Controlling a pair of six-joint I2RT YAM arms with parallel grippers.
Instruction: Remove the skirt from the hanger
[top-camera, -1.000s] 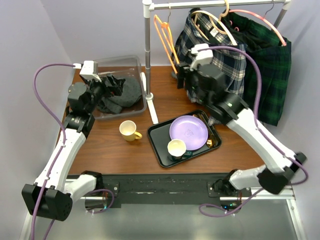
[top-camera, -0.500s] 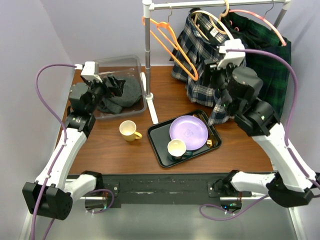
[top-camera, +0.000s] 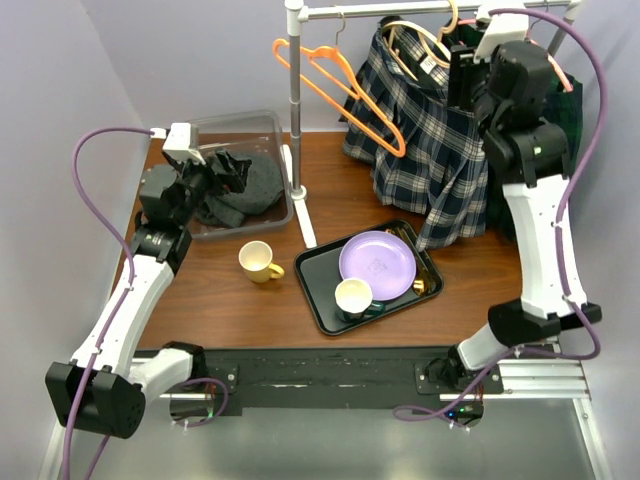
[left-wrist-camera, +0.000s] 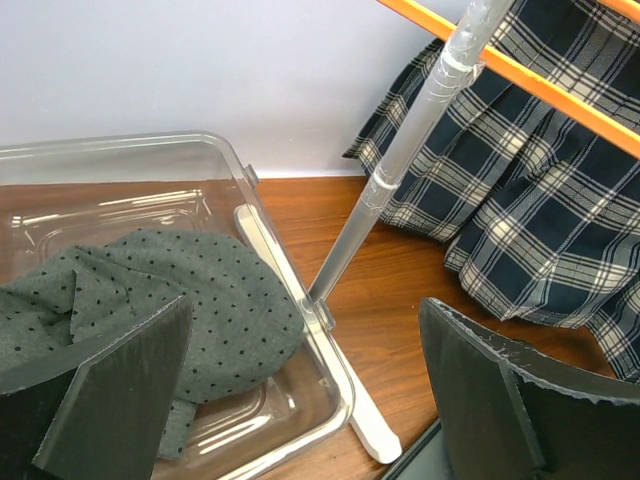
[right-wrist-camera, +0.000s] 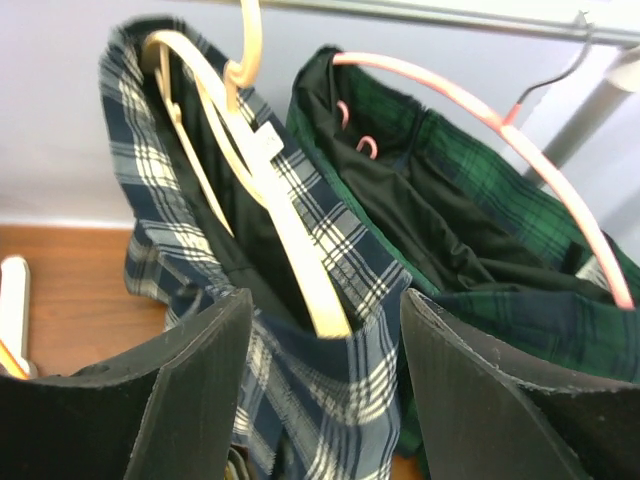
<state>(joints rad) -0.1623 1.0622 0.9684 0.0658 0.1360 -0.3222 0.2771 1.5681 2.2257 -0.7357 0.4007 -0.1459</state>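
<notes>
Pale lilac walls close in a wooden table (top-camera: 230, 300), and a clothes rail (top-camera: 420, 10) runs across its back edge. That rail is where your work is.

The navy plaid skirt (right-wrist-camera: 330, 385) hangs from the rail on a cream hanger (right-wrist-camera: 290, 250), its waistband stretched over the hanger's arms. Just beside it a green tartan skirt (right-wrist-camera: 520, 225) hangs on a pink hanger (right-wrist-camera: 480, 105). An empty orange hanger (top-camera: 345, 85) is hooked further left.

Your right gripper (right-wrist-camera: 325, 330) is raised to rail height, looking down into the navy skirt's waist. Its jaws stand partly apart with nothing held, and the cream hanger's arm sits in line with the gap.

Your left gripper (left-wrist-camera: 305, 330) is spread wide and empty, high over the clear plastic bin (top-camera: 240, 120) that holds a grey dotted garment (left-wrist-camera: 200, 290). It is well apart from the rail.

I judge you are in the approach. No grasp has been made and the skirt is fully on its hanger.

The next move calls for the right jaws to close on the waistband cloth alone, not on the hanger arm. Then work that side off the hanger's end. Take care not to catch the green skirt next door.
</notes>
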